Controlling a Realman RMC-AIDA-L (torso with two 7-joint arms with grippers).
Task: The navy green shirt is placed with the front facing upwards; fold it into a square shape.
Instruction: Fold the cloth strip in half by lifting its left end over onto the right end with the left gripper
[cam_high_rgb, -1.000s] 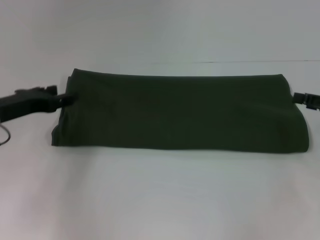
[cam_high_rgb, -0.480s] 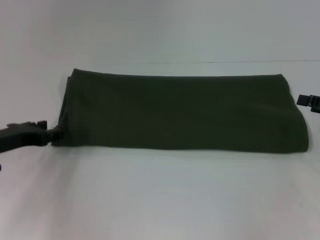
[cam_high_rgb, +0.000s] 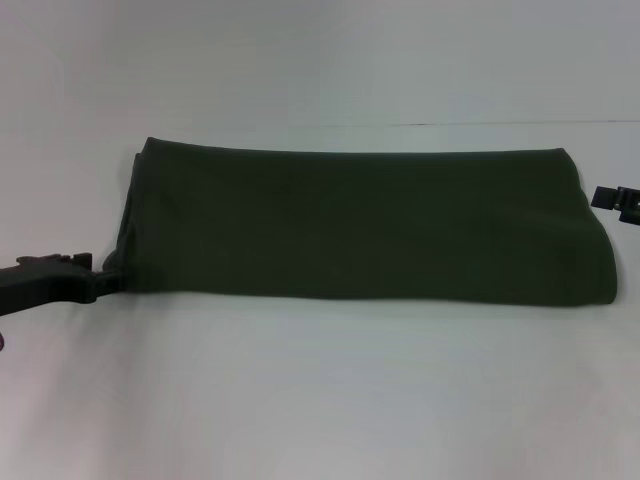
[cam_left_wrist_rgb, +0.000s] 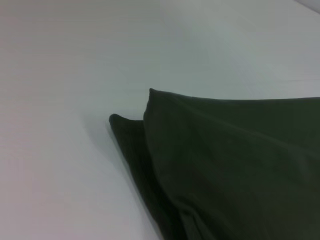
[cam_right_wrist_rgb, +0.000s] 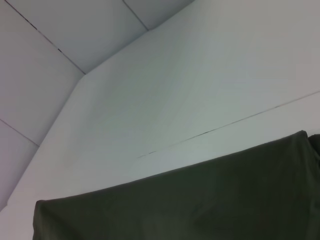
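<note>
— Where's the shirt right now?

— The navy green shirt (cam_high_rgb: 360, 225) lies flat on the white table (cam_high_rgb: 320, 400), folded into a long band that runs from side to side. No lettering shows, just plain dark cloth. In the left wrist view the shirt's (cam_left_wrist_rgb: 235, 170) corner shows layers, one edge poking out a little past the one on top of it.

— And the left claw?

— The left gripper (cam_high_rgb: 100, 283) sits low by the table, right at the near left corner of the shirt. Its tip meets the edge of the cloth there. I can't tell how far open it is, or whether it has any fabric pinched; the tip is dark against dark cloth.

— What about the other one?

— The right gripper (cam_high_rgb: 618, 200) is at the far right edge, just beside the right end of the shirt and apart from it, as far as I can see. Only a bit of it shows, so I can't tell whether it's open or closed. Its own camera looks along the far edge of the shirt (cam_right_wrist_rgb: 200, 205) and the bare table (cam_right_wrist_rgb: 165, 100) beyond.
</note>
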